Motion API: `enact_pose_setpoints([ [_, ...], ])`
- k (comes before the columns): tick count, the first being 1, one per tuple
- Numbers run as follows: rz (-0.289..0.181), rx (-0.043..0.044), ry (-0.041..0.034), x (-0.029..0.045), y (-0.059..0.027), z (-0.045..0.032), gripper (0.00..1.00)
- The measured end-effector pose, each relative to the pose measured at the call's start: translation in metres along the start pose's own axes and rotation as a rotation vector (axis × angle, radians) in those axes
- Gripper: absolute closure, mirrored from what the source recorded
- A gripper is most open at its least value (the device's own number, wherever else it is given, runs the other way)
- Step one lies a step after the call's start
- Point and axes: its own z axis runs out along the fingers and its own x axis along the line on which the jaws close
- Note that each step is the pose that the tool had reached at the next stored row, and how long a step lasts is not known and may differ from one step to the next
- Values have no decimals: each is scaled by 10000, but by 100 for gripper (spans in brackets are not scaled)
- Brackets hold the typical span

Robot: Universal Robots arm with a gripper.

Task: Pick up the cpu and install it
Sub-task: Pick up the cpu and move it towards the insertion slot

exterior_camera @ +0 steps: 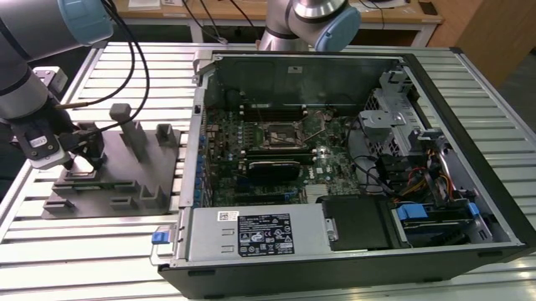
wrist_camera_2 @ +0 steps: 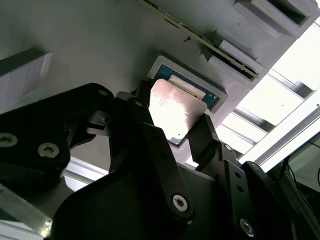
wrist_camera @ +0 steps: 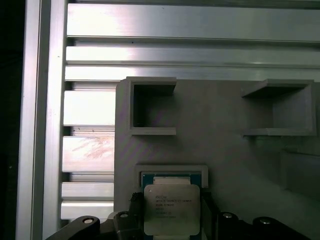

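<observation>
One gripper (exterior_camera: 80, 153) at the grey fixture plate (exterior_camera: 125, 200), on the exterior view's left of the open computer case (exterior_camera: 469, 157). Its fingers (wrist_camera_2: 206, 135) are clamped on two opposite edges of the cpu (wrist_camera_2: 172, 102). The cpu sits silvery top up in its grey-rimmed recess (wrist_camera: 171, 175), apparently not lifted, though this is hard to confirm.
</observation>
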Motion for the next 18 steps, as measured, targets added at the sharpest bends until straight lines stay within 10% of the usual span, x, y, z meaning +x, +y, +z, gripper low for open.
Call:
enact_pose_setpoints([
  [18,0,1,1,0,1,-19,40],
])
